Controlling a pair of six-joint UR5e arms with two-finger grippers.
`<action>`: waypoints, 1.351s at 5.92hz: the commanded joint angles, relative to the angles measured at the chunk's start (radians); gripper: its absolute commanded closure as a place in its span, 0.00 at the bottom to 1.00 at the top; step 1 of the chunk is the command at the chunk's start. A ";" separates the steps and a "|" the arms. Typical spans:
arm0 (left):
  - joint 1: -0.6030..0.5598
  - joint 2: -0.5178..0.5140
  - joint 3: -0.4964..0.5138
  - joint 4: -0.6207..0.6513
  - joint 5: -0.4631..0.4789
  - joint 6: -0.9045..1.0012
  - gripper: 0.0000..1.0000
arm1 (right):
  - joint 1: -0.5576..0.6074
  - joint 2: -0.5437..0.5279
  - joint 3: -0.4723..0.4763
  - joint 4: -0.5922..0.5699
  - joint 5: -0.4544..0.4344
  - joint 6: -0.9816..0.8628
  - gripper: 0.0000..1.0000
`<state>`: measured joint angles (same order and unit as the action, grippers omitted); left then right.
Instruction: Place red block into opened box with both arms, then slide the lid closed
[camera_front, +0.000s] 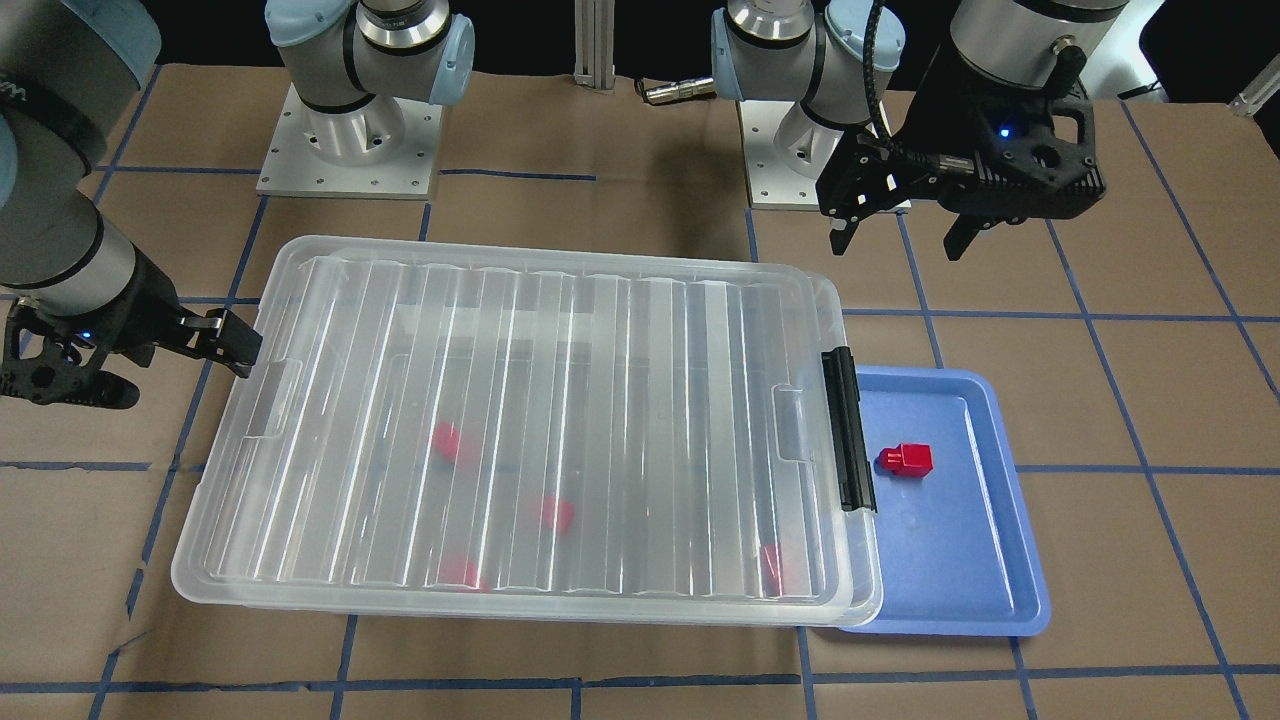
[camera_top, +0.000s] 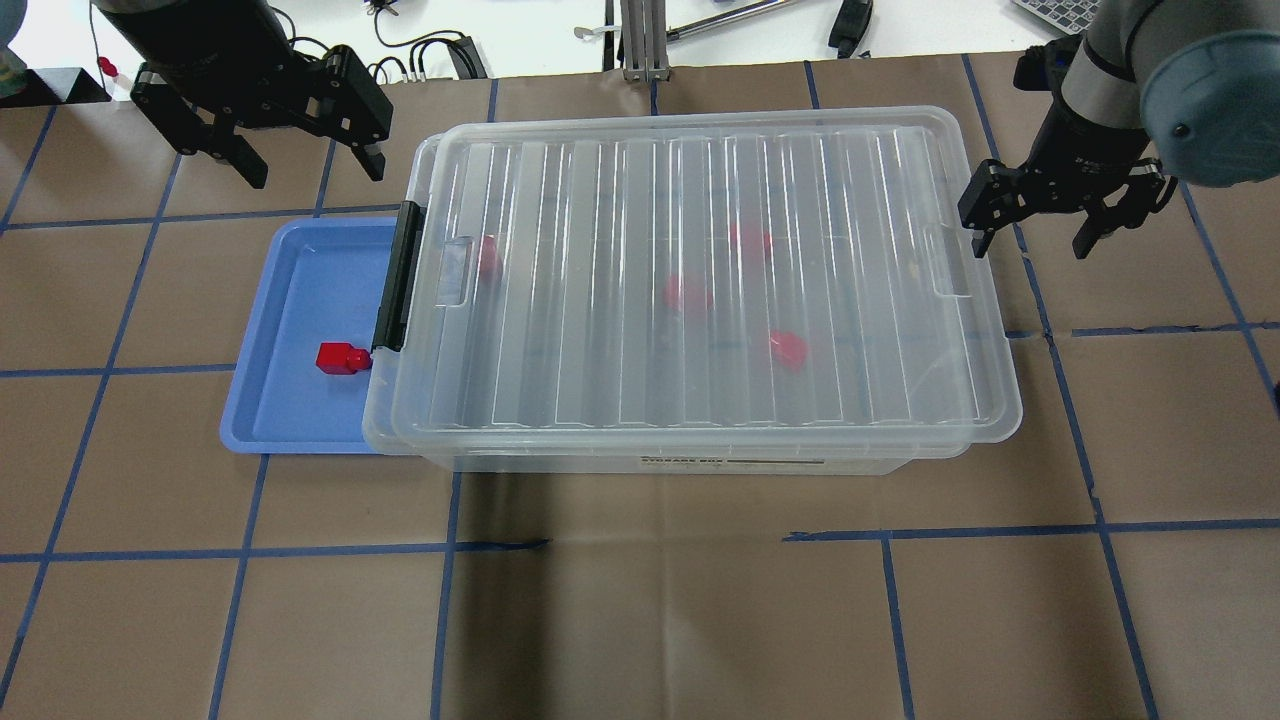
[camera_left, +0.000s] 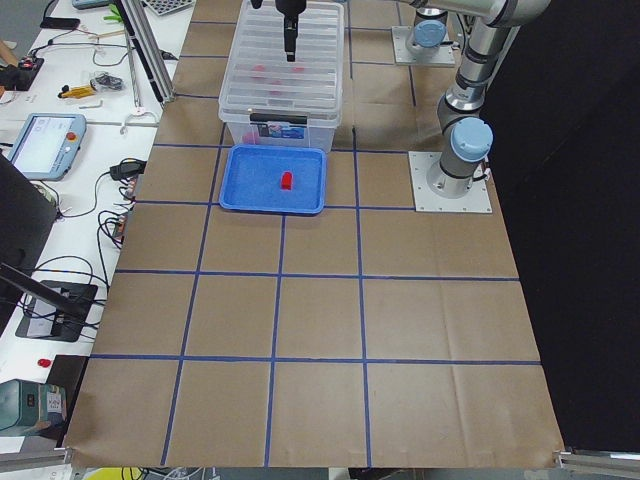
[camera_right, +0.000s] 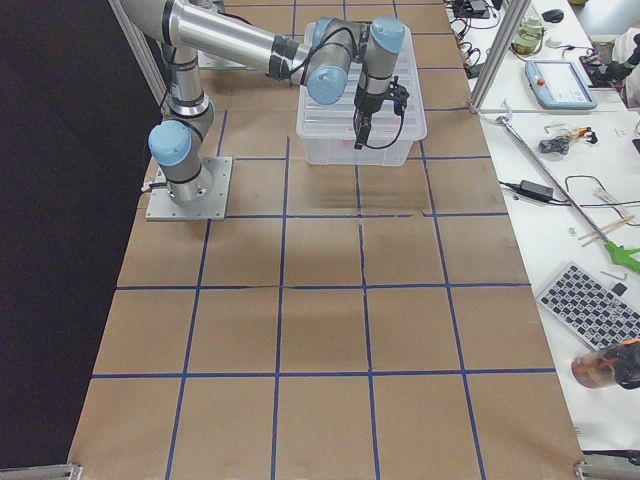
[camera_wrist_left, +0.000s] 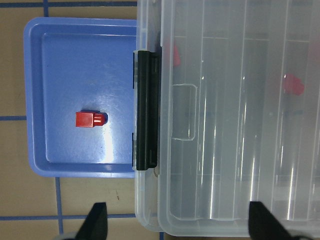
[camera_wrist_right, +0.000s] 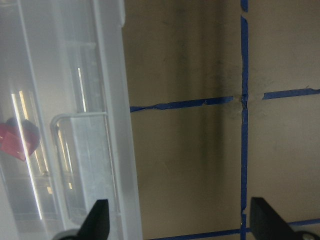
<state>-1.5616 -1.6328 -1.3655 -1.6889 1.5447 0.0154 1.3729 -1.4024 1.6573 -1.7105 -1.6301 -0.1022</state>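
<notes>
One red block (camera_top: 340, 357) (camera_front: 906, 458) (camera_wrist_left: 90, 119) lies loose on the blue tray (camera_top: 290, 290). The clear box (camera_top: 700, 462) stands beside the tray, and its black latch bar (camera_top: 400, 275) faces the tray. The ribbed lid (camera_top: 700, 280) (camera_front: 540, 420) lies over nearly the whole box, with several red blocks blurred beneath it. My left gripper (camera_top: 315, 170) (camera_front: 896, 247) hovers open and empty past the tray's far edge. My right gripper (camera_top: 1030, 235) (camera_front: 190, 375) is open and empty at the box's other short end, beside the lid's rim.
Both arm bases (camera_front: 350, 130) (camera_front: 800, 150) are bolted to the table behind the box. Brown paper with blue tape lines covers the table (camera_top: 640, 600). Benches with cables and tools (camera_left: 60, 140) run along the table's side opposite the arm bases.
</notes>
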 joint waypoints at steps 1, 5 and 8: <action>0.000 0.001 -0.001 -0.002 0.000 0.000 0.01 | -0.001 0.002 0.038 -0.004 0.007 -0.004 0.00; 0.000 0.001 -0.001 -0.002 0.000 0.000 0.01 | -0.001 0.003 0.053 -0.015 0.003 -0.043 0.00; 0.000 -0.004 -0.001 0.000 0.000 0.000 0.01 | -0.043 0.013 0.053 -0.053 -0.011 -0.141 0.00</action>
<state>-1.5616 -1.6358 -1.3664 -1.6890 1.5444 0.0153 1.3550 -1.3931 1.7106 -1.7586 -1.6363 -0.2058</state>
